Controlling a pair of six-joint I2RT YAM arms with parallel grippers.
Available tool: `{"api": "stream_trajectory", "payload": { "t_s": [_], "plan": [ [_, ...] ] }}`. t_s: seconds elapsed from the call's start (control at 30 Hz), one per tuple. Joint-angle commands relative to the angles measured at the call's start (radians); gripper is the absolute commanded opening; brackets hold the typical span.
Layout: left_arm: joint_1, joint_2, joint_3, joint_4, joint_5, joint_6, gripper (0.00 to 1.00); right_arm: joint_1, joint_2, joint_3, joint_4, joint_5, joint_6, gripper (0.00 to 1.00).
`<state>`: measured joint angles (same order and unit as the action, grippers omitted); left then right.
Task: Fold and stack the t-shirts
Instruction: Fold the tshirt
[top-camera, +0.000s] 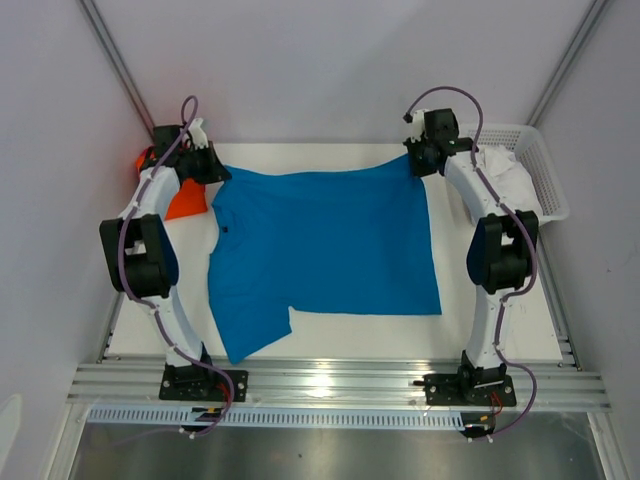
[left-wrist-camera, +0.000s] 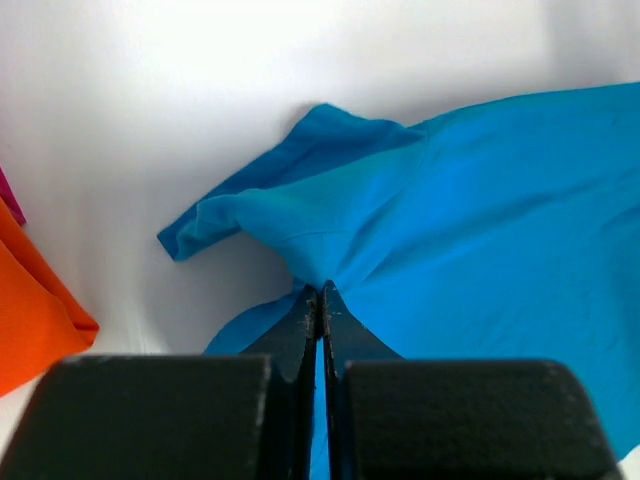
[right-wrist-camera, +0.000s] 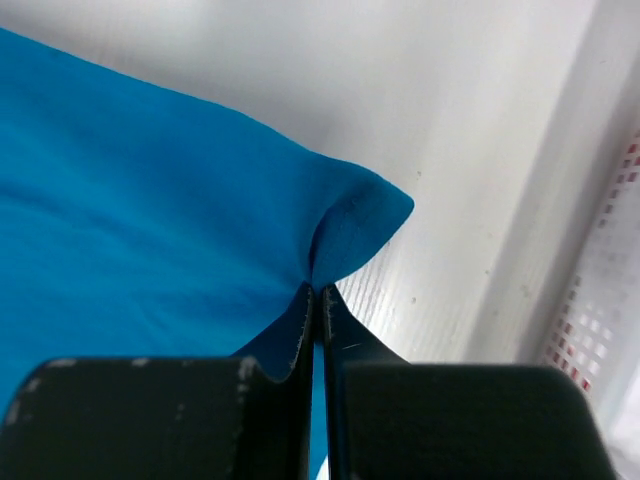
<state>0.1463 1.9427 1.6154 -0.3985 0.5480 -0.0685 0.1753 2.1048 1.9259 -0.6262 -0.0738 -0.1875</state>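
At ten and two o'clock on the surface (top-camera: 350, 330), my left gripper (left-wrist-camera: 321, 292) and right gripper (right-wrist-camera: 318, 288) clamp the blue t-shirt's (top-camera: 320, 240) far edge, probably ready to fold it toward six.

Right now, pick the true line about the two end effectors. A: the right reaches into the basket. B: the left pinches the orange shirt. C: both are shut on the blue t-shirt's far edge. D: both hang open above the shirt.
C: each wrist view shows blue cloth bunched between closed jaws, so the left end effector and the right end effector both pinch the blue t-shirt.
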Motion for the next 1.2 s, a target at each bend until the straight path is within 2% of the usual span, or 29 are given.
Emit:
{"api": "stream_trajectory", "payload": {
  "t_s": [0.0, 0.3, 0.53, 0.83, 1.17],
  "plan": [
    [-0.004, -0.040, -0.009, -0.043, 0.003, 0.048, 0.00, 0.010, -0.101, -0.042, 0.020, 0.049, -0.041, 0.00],
    [-0.004, -0.111, -0.026, -0.200, 0.036, 0.151, 0.00, -0.014, -0.190, -0.077, -0.087, 0.037, -0.052, 0.00],
    [0.007, -0.280, -0.149, -0.258, 0.006, 0.216, 0.00, -0.020, -0.258, -0.211, -0.067, 0.074, -0.095, 0.00],
    [0.036, -0.381, -0.189, -0.479, 0.052, 0.337, 0.00, -0.023, -0.342, -0.341, -0.122, 0.057, -0.124, 0.00],
    [0.036, -0.495, -0.299, -0.599, 0.000, 0.452, 0.00, -0.019, -0.420, -0.464, -0.184, 0.046, -0.142, 0.00]
  ]
}}
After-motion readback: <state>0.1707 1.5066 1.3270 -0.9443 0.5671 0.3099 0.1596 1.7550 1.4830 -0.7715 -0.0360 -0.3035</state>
